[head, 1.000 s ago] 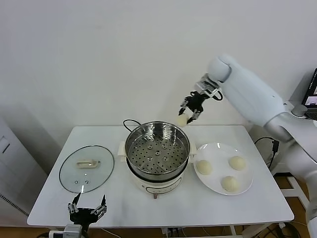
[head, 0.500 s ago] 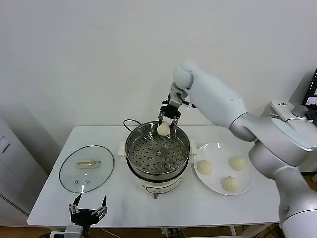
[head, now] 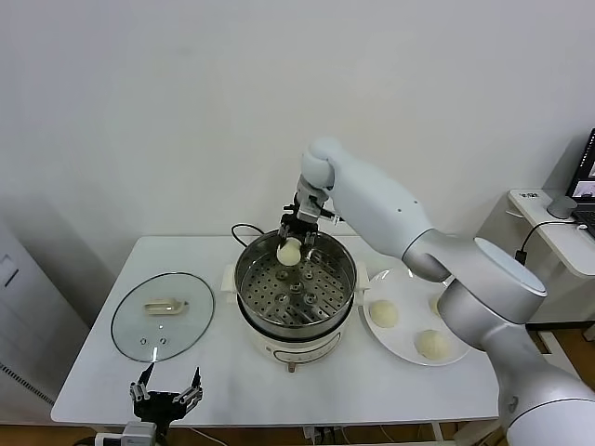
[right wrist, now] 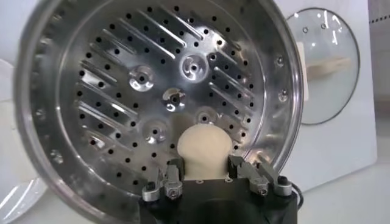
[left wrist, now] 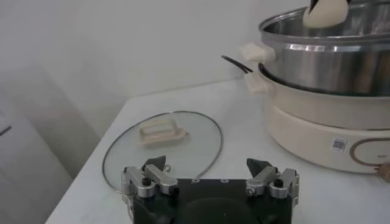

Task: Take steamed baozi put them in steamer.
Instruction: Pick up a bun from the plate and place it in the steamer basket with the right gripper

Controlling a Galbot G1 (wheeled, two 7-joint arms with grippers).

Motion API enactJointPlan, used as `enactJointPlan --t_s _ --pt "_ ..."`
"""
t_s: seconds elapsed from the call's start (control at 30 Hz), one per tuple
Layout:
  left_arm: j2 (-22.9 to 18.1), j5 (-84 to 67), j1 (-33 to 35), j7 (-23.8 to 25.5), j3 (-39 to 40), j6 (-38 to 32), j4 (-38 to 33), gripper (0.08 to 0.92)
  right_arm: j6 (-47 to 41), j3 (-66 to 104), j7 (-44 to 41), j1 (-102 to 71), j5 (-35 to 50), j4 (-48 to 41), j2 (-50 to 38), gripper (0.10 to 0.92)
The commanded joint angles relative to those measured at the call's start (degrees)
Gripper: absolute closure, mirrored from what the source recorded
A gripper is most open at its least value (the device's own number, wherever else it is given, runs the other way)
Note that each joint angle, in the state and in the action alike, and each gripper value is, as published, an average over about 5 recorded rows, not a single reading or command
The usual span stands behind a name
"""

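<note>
Shifted leftward, right gripper [head: 292, 243] holds baozi [head: 289, 252] above steamer [head: 296, 281].

The right end effector [head: 291, 240] reaches far forward, clamped on a cream-white bun [head: 289, 252]; the left end effector [head: 165, 395] hangs low, fingers spread.

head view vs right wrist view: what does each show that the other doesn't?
Head view only: three baozi on the plate, the pot base, the open left gripper parked at the table's near edge.

Right wrist view only: the steamer's whole perforated bottom from straight above, bare of buns.

Both: the right gripper shut on a baozi over the steamer, and the glass lid.
</note>
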Motion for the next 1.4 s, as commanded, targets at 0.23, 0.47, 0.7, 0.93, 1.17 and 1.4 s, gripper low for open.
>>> enactJointPlan --t_s 0.23,0.47,0.7,0.93,1.17,1.4 --pt "-0.7 -0.1 -0.2 0.0 0.0 -0.1 0.6 0.177 2.8 3.2 6.2 -1.9 -11.3 -2.5 1.5 0.574" --pt "-0.7 -0.1 -0.5 0.0 0.1 0.0 0.9 0.177 2.8 3.1 6.4 -2.4 -11.0 -2.6 1.5 0.560" --pt "-0.7 -0.1 -0.5 0.1 0.1 0.0 1.1 0.177 2.8 2.8 6.1 -2.6 -10.9 -2.3 1.4 0.442" --pt "-0.7 -0.1 -0.7 0.2 0.2 0.1 1.1 0.177 2.8 0.5 2.5 -1.8 -4.5 -1.8 0.1 0.248" --pt "-0.9 0.0 -0.5 0.2 0.3 0.1 1.0 0.177 -3.9 -4.4 -4.3 3.4 13.5 1.3 -3.7 0.203" --pt "-0.9 0.1 -0.3 0.3 0.6 0.3 0.6 0.177 -25.1 -10.6 -4.7 14.1 32.7 2.3 -10.7 0.203"
